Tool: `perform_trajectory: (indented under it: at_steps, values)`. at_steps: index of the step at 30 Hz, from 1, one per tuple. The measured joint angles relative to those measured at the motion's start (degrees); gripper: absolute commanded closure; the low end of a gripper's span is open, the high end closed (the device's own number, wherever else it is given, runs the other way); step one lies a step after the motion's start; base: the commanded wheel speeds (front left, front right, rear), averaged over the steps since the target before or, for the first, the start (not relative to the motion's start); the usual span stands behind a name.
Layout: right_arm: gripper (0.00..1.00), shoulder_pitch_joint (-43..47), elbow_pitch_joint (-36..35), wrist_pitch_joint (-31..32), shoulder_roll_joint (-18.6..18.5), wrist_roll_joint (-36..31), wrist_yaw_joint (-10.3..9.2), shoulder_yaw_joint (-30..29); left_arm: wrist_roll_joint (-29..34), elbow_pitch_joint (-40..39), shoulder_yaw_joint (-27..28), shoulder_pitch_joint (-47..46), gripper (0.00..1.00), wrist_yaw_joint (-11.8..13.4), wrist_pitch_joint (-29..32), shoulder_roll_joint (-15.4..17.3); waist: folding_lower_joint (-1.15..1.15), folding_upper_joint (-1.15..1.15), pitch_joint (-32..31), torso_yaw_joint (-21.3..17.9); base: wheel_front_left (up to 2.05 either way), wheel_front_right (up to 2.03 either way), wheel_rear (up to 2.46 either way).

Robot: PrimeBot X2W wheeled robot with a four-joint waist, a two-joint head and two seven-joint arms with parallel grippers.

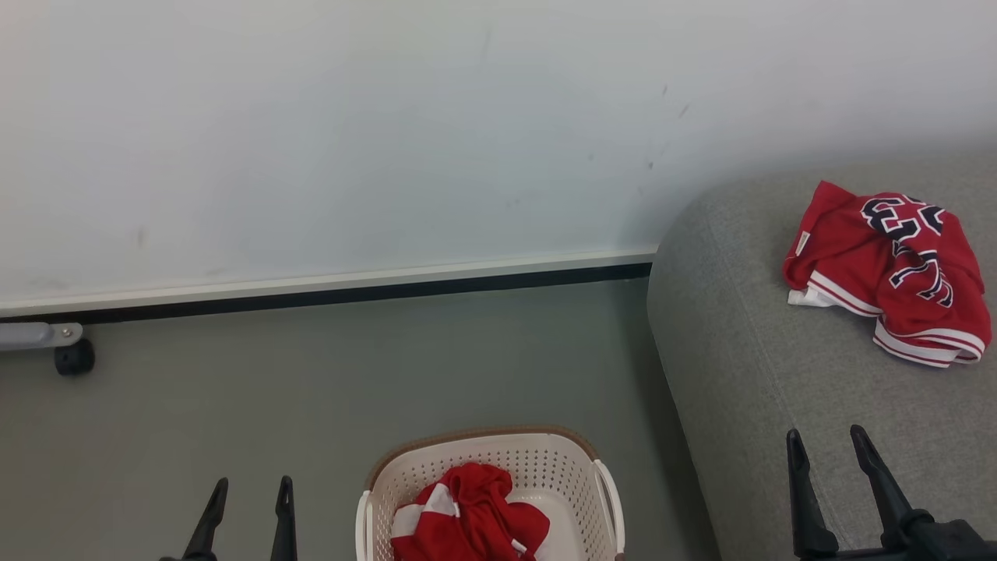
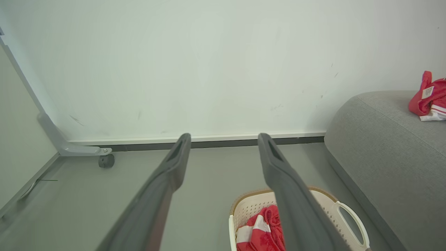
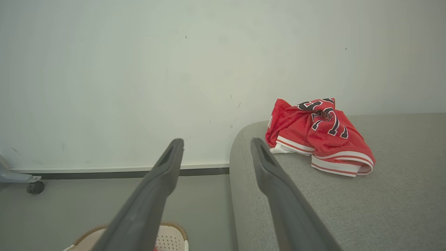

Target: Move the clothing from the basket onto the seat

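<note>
Two grippers are rising from the bottom of the head view, both with their long dark fingers spread apart and gripping nothing. The left gripper [image 1: 253, 483] is hanging over the grey floor [image 1: 234, 389], just to the left of the basket. The right gripper [image 1: 825, 433] is hovering over the near part of the seat.

One basket [image 1: 545, 460] is sitting on the floor between the two grippers, nearer the left one, with its brown rim and a white side handle showing. It is holding one piece of clothing, a plain red garment [image 1: 467, 522] with a white stripe, bunched up against the left side. This garment is lying to the right of the left gripper's fingers and is touching neither gripper.

One seat [image 1: 748, 351], upholstered in light grey fabric, is filling the right side, its rounded corner standing just to the right of the basket. One jersey [image 1: 888, 269] with black, white-edged letters is lying crumpled on the seat, well beyond the right gripper's fingertips and slightly to their right. That is making two red garments in all, one in the basket and one on the seat.

Farther back, a dark baseboard [image 1: 350, 292] is running along the foot of a pale wall [image 1: 389, 117], and one black caster wheel [image 1: 75, 357] is resting at the far left.
</note>
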Motion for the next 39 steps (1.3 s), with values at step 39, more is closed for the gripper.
perform_trajectory:
  at_steps: [39]
  values:
    - [0.00, -19.7, -12.7, -0.4, -0.1, -3.7, 0.00, -1.3, 7.1, 28.7, -12.0, -32.7, 0.00, -4.9, 9.9, -6.5, 0.01, 0.01, 30.7, -8.4, 0.00, 0.00, 0.00]
